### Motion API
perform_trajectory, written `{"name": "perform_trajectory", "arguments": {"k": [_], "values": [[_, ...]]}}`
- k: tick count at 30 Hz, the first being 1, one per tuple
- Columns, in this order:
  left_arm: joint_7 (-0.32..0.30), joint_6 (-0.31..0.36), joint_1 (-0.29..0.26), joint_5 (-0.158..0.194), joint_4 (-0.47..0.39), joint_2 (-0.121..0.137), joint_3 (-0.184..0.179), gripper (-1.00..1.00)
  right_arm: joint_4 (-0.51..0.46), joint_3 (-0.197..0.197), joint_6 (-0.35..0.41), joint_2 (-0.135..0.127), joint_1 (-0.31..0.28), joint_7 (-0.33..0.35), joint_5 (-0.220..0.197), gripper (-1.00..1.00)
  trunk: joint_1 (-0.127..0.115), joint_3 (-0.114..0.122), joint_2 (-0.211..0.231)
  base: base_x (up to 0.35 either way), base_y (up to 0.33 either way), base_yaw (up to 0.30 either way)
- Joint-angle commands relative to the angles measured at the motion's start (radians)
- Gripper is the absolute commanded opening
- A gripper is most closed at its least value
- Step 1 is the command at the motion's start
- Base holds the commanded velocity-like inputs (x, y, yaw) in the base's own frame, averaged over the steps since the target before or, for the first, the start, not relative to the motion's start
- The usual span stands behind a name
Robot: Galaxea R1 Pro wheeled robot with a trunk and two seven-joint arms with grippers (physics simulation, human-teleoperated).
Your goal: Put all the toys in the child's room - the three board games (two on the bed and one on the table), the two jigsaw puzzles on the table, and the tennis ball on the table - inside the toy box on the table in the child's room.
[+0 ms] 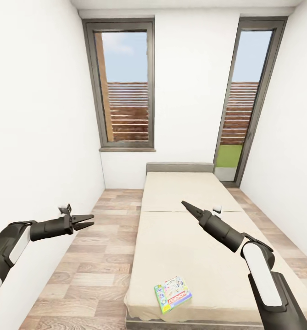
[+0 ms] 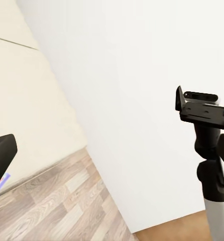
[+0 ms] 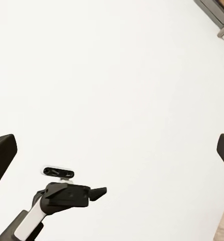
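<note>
You see a plain beige matt cloth mattress (image 1: 185, 238), a brown wood-plank floor (image 1: 93, 256) with visible grain, and a glossy printed cardboard game box (image 1: 173, 294).

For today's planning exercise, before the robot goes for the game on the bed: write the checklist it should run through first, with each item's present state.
1. Game located: ok, it lies flat near the foot of the bed.
2. Left gripper free: ok, fingers open and empty, over the floor beside the bed.
3. Right gripper free: ok, fingers open and empty, above the mattress.
4. Nothing lying on the game: ok.
5. Game within arm's reach from here: cannot tell.
6. Small white thing above the bed identified: ok, it is the camera on the right gripper.
</note>
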Motion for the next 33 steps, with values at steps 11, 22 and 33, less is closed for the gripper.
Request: {"name": "perform_trajectory", "arguments": {"k": [11,22,33], "values": [[-0.001,0.009,0.0,0.003,0.0,-0.005,0.0,1.0,0.0,0.0,0.006,0.0,0.0,0.0,-0.001,1.0,0.0,0.0,-0.001,-0.003,0.0,0.0],[-0.001,0.009,0.0,0.003,0.0,-0.005,0.0,1.0,-0.001,0.001,0.007,0.0,0.0,0.001,0.0,1.0,0.0,0.0,-0.001,0.0,0.0,0.0],[-0.001,0.009,0.0,0.003,0.001,-0.005,0.0,1.0,-0.001,0.002,0.008,0.0,0.0,0.003,-0.001,1.0,0.0,0.0,-0.001,0.0,0.0,0.0]]}}
